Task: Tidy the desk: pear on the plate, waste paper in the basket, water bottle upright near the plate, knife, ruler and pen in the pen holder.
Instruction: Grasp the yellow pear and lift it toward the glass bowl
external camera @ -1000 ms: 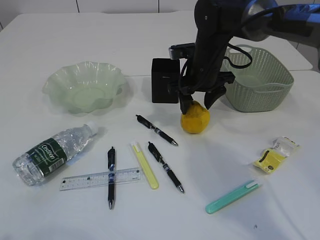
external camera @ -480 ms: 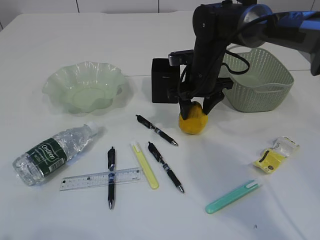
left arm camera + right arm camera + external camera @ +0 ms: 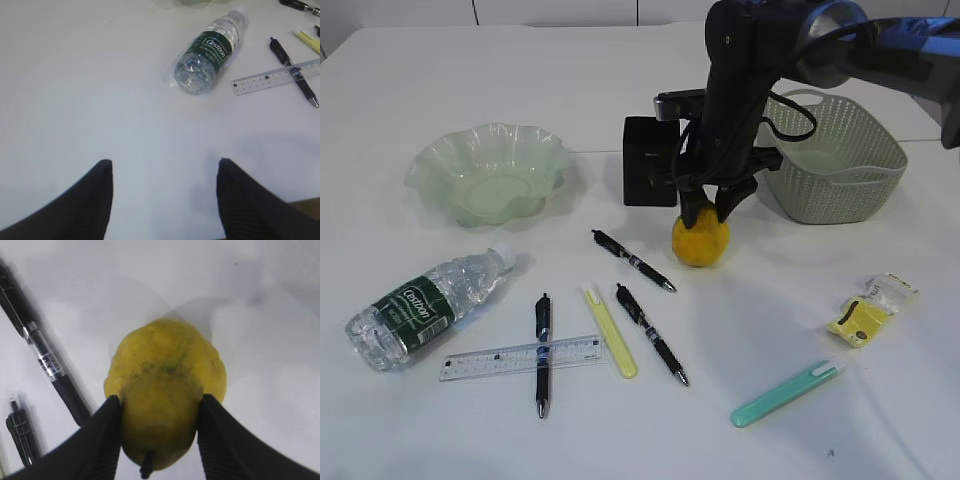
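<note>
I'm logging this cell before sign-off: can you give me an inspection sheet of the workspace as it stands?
Surface: white desk, no spills seen.
Pear: pear on the desk in front of the pen holder, not on the plate.
Bottle: bottle lying on its side.
Waste paper: wrapper on the desk, outside the basket.
Ruler: ruler flat, under a black pen.
Clutter: two more black pens, a yellow stick, a teal stick.
Grippers: right gripper shut on the pear; left gripper open above bare desk.
Cables: black cable on the right arm.
Surroundings: nothing seen.
</note>
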`<state>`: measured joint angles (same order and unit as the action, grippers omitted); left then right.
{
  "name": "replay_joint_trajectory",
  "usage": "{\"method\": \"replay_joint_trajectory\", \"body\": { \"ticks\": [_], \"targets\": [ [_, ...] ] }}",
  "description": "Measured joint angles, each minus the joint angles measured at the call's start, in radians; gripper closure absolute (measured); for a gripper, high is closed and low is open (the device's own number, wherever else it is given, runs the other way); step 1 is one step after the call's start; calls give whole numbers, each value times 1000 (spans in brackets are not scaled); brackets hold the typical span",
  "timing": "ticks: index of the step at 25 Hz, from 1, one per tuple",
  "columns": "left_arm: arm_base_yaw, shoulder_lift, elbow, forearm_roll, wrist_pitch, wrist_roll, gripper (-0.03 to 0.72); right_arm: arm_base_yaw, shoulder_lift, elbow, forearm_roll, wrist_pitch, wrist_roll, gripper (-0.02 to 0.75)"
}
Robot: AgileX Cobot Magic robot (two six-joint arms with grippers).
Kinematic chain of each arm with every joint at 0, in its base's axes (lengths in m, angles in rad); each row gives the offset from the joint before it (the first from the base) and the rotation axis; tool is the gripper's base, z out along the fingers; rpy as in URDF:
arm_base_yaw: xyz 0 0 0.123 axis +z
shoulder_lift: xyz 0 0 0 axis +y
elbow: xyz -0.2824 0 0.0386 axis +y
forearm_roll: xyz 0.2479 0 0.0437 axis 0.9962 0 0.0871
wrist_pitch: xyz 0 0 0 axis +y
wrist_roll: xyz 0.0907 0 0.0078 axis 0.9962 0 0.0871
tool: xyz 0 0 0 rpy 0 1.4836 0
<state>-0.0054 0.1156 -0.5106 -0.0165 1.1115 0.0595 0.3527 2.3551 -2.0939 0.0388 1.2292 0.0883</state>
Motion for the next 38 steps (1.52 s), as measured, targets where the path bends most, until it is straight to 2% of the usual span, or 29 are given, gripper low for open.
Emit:
{"method": "replay_joint_trajectory", "body": {
  "ticks": [5,12,19,38],
  "targets": [
    [0,0,0,0,0,0,239,0,0,-2,4,0,0,416],
    [0,0,0,0,0,0,251,0,2,-2,4,0,0,418],
    [0,0,0,0,0,0,263,38,2,-2,13,0,0,419],
    [0,0,0,0,0,0,290,38,-16,-25,19,0,0,421]
  ]
}}
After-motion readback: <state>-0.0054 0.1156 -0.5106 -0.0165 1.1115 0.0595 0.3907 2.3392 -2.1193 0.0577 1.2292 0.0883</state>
